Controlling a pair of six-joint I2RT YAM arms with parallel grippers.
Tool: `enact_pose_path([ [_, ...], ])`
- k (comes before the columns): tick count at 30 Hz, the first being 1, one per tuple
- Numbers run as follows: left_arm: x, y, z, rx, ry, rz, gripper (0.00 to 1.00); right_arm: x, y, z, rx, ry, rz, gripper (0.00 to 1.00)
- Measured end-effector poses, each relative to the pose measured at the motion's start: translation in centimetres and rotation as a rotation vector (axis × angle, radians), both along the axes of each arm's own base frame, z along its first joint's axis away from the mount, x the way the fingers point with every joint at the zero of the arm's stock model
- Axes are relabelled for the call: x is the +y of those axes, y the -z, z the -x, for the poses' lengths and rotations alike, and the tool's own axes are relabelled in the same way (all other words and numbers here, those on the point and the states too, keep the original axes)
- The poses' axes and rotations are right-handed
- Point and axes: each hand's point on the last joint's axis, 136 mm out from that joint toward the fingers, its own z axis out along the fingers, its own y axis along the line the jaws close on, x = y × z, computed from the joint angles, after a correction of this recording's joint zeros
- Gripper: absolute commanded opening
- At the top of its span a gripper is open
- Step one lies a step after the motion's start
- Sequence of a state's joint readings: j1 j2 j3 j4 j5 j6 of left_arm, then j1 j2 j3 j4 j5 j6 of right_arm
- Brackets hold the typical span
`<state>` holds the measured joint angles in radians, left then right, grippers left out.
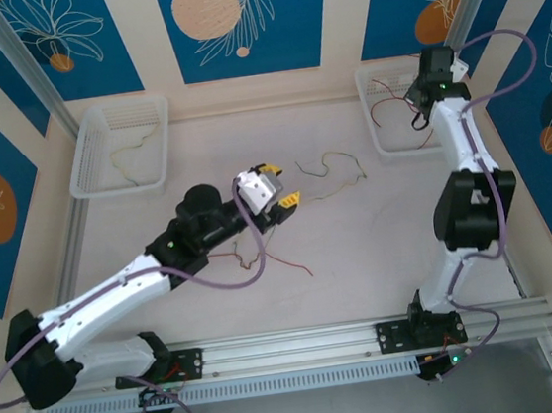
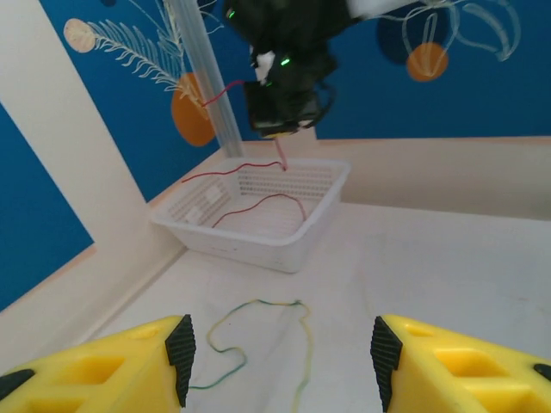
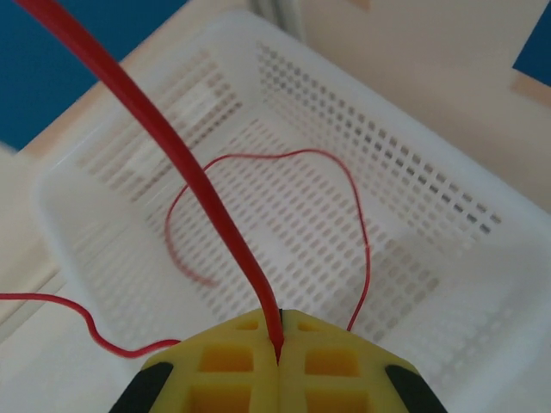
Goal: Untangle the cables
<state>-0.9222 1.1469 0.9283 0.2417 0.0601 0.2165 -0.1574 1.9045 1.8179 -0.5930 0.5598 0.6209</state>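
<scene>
On a pale table (image 1: pixel 380 244) walled in blue floral panels, a loose red cable (image 1: pixel 288 265) lies beside the left arm, the left gripper (image 2: pixel 277 361) stands open and empty before a green-yellow cable (image 2: pixel 275 302), and farther off the right gripper (image 3: pixel 277 344) pinches a second red cable (image 3: pixel 198 185) over a white basket (image 3: pixel 448 284).

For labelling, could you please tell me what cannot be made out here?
Top view: loose thin red wire, end hidden under the left arm.
Right wrist view: held thin red wire in the right fingers, cut by the top edge.
Left wrist view: thin green-yellow wire, cut by the bottom edge.
</scene>
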Motion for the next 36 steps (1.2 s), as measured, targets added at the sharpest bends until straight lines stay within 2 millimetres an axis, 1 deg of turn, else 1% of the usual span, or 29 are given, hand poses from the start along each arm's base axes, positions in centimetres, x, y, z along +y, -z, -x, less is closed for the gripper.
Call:
enact_pose_path([
  [2,0.9,0.9,1.3,0.029,0.0,-0.002,0.58,-2.3,2.0,-1.1,0.045,0.063,-0.014,0.0],
  [4,1.8,2.4,1.8,0.064,-0.016,-0.019,0.58,-3.8,3.9,-1.6,0.086,0.094,-0.029,0.0],
  [5,2.3,3.2,1.9,0.084,-0.029,-0.033,0.58,-4.4,4.9,-1.9,0.109,0.103,-0.039,0.02],
  [6,2.7,3.9,1.9,0.098,-0.043,-0.044,0.6,-4.9,5.7,-2.2,0.129,0.108,-0.05,0.08],
  [7,3.0,4.5,1.9,0.111,-0.054,-0.054,0.61,-5.4,6.4,-2.6,0.144,0.11,-0.062,0.18],
  [9,3.6,5.3,1.9,0.122,-0.076,-0.068,0.61,-5.8,7.5,-3.6,0.163,0.091,-0.095,0.41],
  [10,3.8,5.5,1.9,0.125,-0.086,-0.073,0.61,-5.8,8.0,-4.1,0.169,0.073,-0.113,0.64],
  [11,4.0,5.5,1.7,0.125,-0.1,-0.073,0.61,-5.5,8.3,-4.4,0.174,0.053,-0.131,0.93],
  [12,4.1,5.5,1.7,0.124,-0.107,-0.073,0.61,-5.1,8.6,-4.6,0.181,0.031,-0.144,1.0],
  [14,4.3,5.4,1.4,0.12,-0.124,-0.071,0.61,-4.0,8.7,-4.7,0.197,-0.025,-0.167,1.0],
  [17,4.5,5.5,1.0,0.119,-0.151,-0.074,0.61,-2.4,8.0,-4.8,0.199,-0.092,-0.176,1.0],
  [18,4.6,5.6,0.8,0.122,-0.165,-0.076,0.64,-1.8,7.8,-4.8,0.199,-0.111,-0.177,1.0],
  [19,4.8,5.8,0.5,0.125,-0.185,-0.076,0.71,-1.2,7.4,-4.5,0.201,-0.127,-0.176,1.0],
  [21,5.0,6.4,-0.2,0.142,-0.227,-0.075,0.73,0.3,6.3,-3.2,0.209,-0.158,-0.168,1.0],
  [23,5.5,7.4,-1.0,0.176,-0.277,-0.079,0.8,2.3,4.4,-1.2,0.2,-0.196,-0.145,0.99],
  [24,5.7,8.0,-1.5,0.198,-0.301,-0.079,0.8,3.3,3.4,-0.3,0.186,-0.215,-0.132,1.0],
  [26,7.0,9.2,-2.7,0.257,-0.37,-0.075,0.79,6.5,0.2,2.2,0.125,-0.284,-0.098,1.0],
  [28,8.6,10.0,-4.0,0.317,-0.444,-0.052,0.79,10.3,-3.1,4.6,0.034,-0.375,-0.061,1.0],
  [29,9.6,10.3,-4.7,0.349,-0.483,-0.035,0.79,12.7,-4.8,6.1,-0.029,-0.441,-0.037,1.0],
  [30,10.5,10.6,-5.2,0.377,-0.517,-0.018,0.82,14.8,-6.1,7.4,-0.087,-0.5,-0.017,1.0],
  [31,11.5,11.1,-5.8,0.412,-0.556,-0.003,0.84,17.4,-7.2,9.2,-0.157,-0.578,0.0,0.99],
  [32,12.4,11.7,-6.2,0.446,-0.583,0.01,0.84,20.2,-7.8,11.2,-0.231,-0.668,0.008,0.98],
  [33,13.2,12.2,-6.5,0.483,-0.607,0.019,0.84,22.4,-7.8,13.0,-0.289,-0.741,0.011,0.97],
  [34,13.9,12.9,-6.7,0.523,-0.628,0.023,0.84,24.8,-7.1,15.3,-0.343,-0.828,0.007,0.95],
  [35,14.6,13.6,-6.9,0.564,-0.647,0.02,0.84,26.8,-5.9,17.3,-0.391,-0.909,-0.003,0.92],
  [36,14.8,14.2,-6.8,0.597,-0.654,0.01,0.84,28.2,-4.6,18.9,-0.42,-0.969,-0.009,0.91],
])
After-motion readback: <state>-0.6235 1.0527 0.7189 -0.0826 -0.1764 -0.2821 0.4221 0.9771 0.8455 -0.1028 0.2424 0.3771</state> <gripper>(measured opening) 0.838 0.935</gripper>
